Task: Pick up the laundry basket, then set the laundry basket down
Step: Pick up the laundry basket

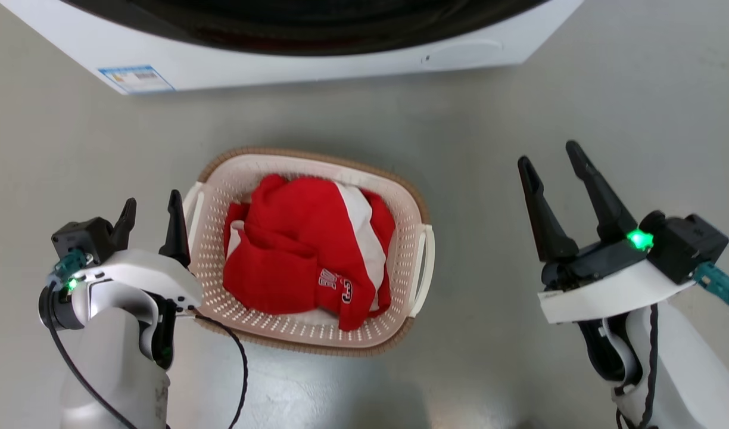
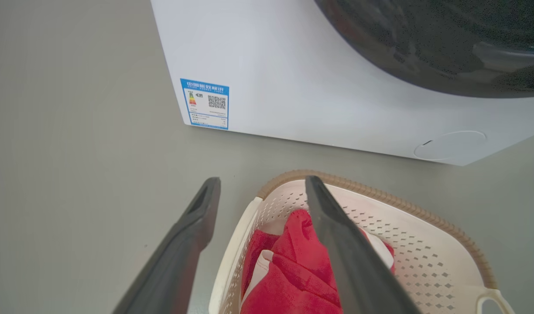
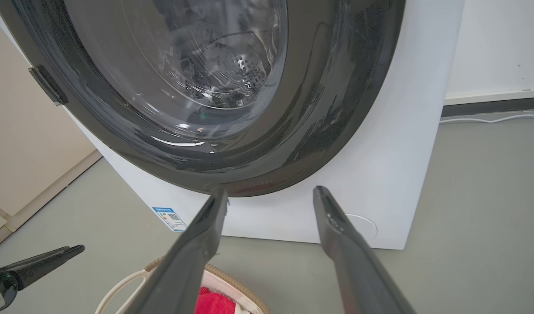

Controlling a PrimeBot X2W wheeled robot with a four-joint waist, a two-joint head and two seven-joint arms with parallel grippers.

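Head view: the laundry basket [image 1: 400, 250] sits on the floor [image 1: 72, 119] in front of the washing machine [image 1: 317, 59], with red clothes [image 1: 299, 250] inside. The left gripper [image 1: 152, 202], jaws wide, hangs by the left handle [image 1: 193, 202]. The right gripper [image 1: 549, 154], also wide, is well apart.

Left wrist view: the fingers [image 2: 354, 261] straddle the rim [image 2: 380, 194], probably lining up a grab.

Right wrist view: those prongs point at the washer, with the basket low below.

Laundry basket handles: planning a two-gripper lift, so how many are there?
2. The left handle, on the side of the laundry basket beside the open left gripper; the right handle, on the opposite side, well apart from the open right gripper.
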